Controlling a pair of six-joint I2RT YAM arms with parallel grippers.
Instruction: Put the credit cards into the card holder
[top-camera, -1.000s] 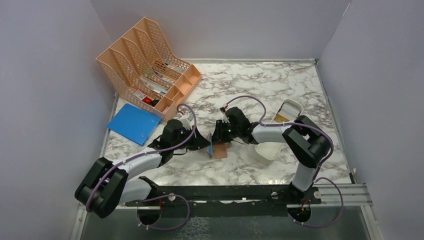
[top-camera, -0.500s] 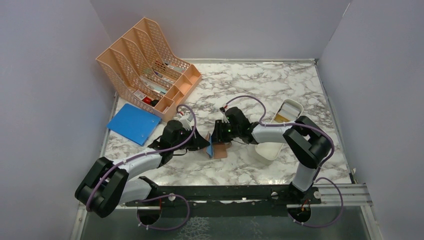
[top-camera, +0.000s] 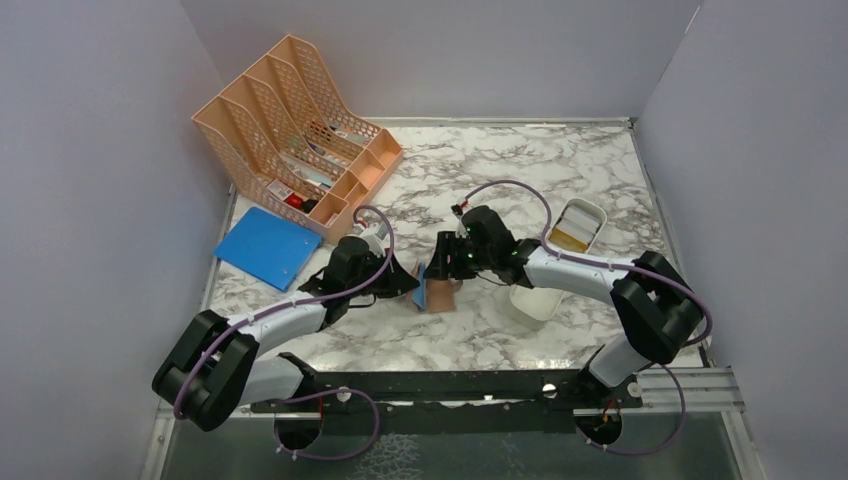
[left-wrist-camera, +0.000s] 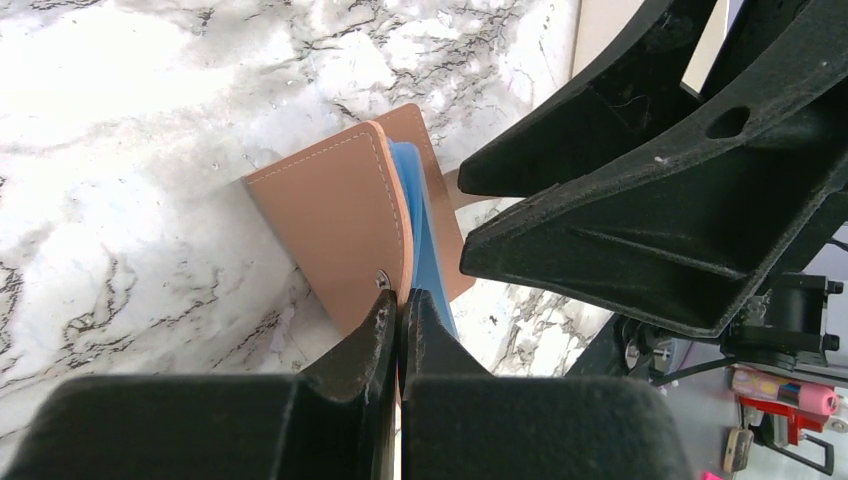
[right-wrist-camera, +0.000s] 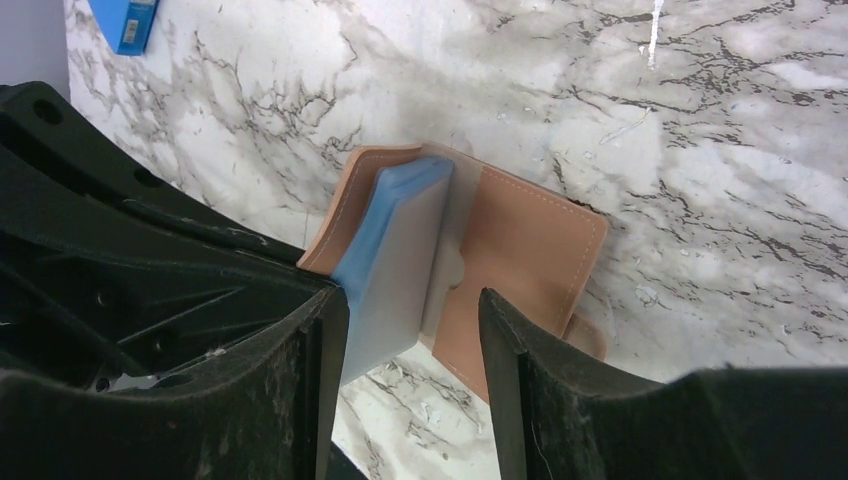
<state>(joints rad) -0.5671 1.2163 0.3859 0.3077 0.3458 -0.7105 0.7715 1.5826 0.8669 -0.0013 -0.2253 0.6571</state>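
Progress is judged to be partway at most. The card holder (top-camera: 436, 297) lies opened on the marble bench (top-camera: 520, 165), near its middle, between the two arms. One pinkish-tan flap is raised and is pinched at its edge by the left jaws, which are clenched on it, so that the light blue lining (right-wrist-camera: 385, 215) is shown. The right jaws are held just over the open holder and are spread apart, with nothing gripped between them. A pale grey panel (right-wrist-camera: 405, 270) is seen against the blue lining in the right wrist view; whether it is a card already slid in or part of a pocket cannot be told. Yellowish credit cards (top-camera: 568, 236) are seen in the white tray (top-camera: 592, 210) at the right, well apart from the holder, so those are taken to be left to fetch and to slot in. How many are stacked there cannot be counted.
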